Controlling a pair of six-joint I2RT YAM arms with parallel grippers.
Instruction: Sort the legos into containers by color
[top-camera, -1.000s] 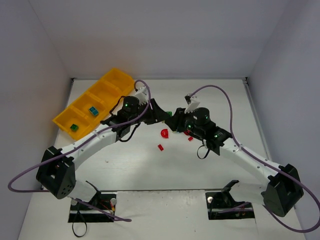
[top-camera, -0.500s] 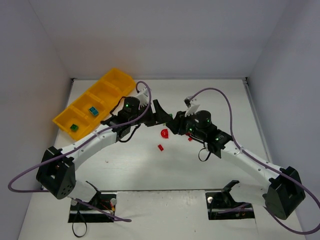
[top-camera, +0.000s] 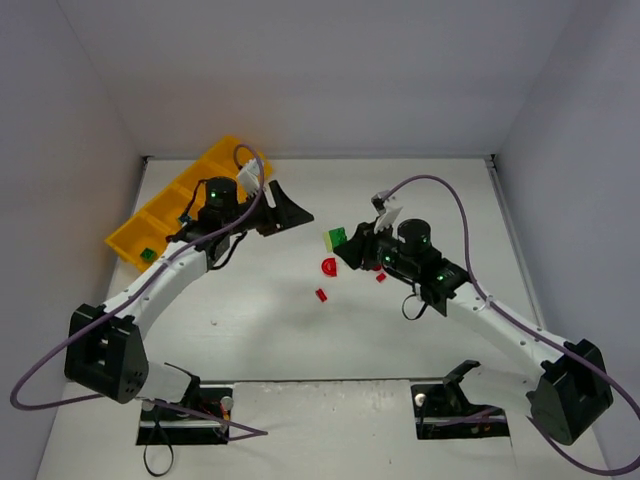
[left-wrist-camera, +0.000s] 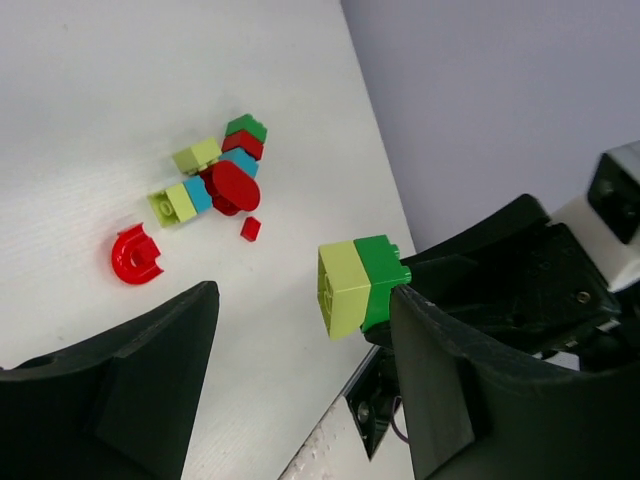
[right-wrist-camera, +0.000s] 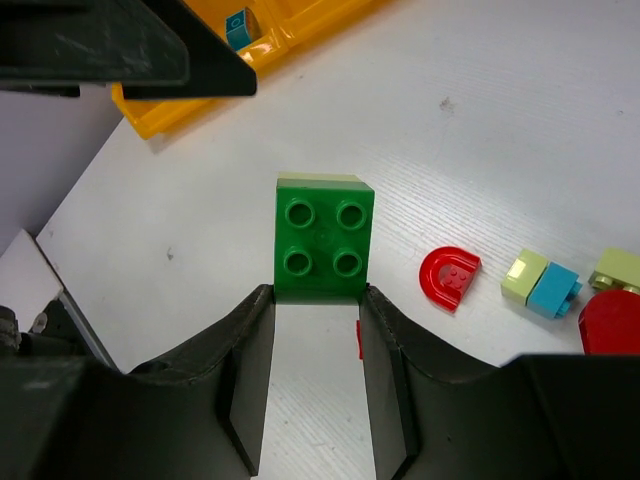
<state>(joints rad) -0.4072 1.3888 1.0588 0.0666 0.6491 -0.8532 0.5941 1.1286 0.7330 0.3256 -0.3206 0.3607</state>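
Two bricks sit sorted; most of the legos (left-wrist-camera: 215, 175) lie loose on the worktop (top-camera: 300, 330).
Our right jaws are clamped on a two-brick stack (right-wrist-camera: 323, 238), glossy green on yellow-green, lifted clear of the worktop; we judge it needs splitting by colour. Just in front of their tips lies the red half-round (right-wrist-camera: 449, 277). Farther ahead, our left jaws stand wide and empty near the tray (right-wrist-camera: 165, 115), which holds one teal brick (right-wrist-camera: 238, 25) and one green brick (top-camera: 147, 255).
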